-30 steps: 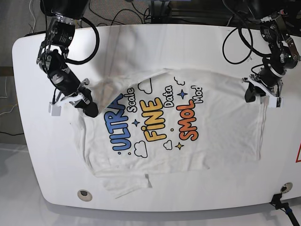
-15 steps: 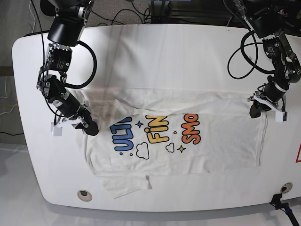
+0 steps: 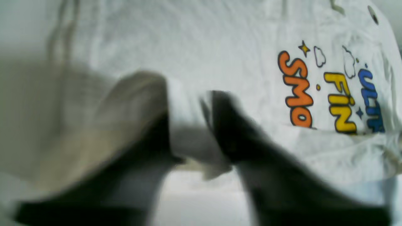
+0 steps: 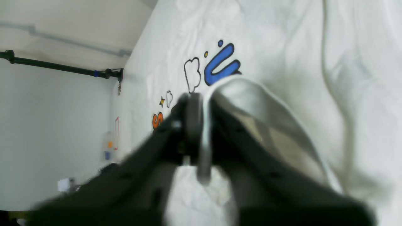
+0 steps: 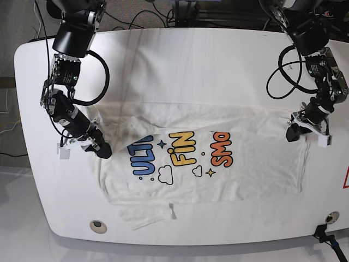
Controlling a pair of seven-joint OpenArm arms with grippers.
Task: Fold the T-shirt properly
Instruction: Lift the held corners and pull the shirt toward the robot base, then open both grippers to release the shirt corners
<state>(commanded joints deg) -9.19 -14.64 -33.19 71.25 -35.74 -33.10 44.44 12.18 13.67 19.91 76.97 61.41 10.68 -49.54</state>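
The white T-shirt (image 5: pixel 251 164) lies print-up on the white table (image 5: pixel 180 60). Its far part is folded toward the front, so only the near halves of the blue, yellow and orange words show. My left gripper (image 5: pixel 294 132) is shut on the folded edge at the shirt's right side. The left wrist view shows fabric (image 3: pixel 220 40) pinched in the gripper (image 3: pixel 191 131). My right gripper (image 5: pixel 103 150) is shut on the folded edge at the shirt's left side. The right wrist view shows a thin cloth edge (image 4: pixel 282 47) clamped in the gripper (image 4: pixel 204 125).
Black cables (image 5: pixel 136 16) run along the table's far edge. A round grommet hole (image 5: pixel 98 224) sits near the front left. A black clamp (image 5: pixel 327 221) is at the front right corner, and a red mark (image 5: pixel 345 180) at the right edge.
Both grippers have moved toward the table's front edge, carrying the shirt's far edge with them. The fold now covers the far half of the print.
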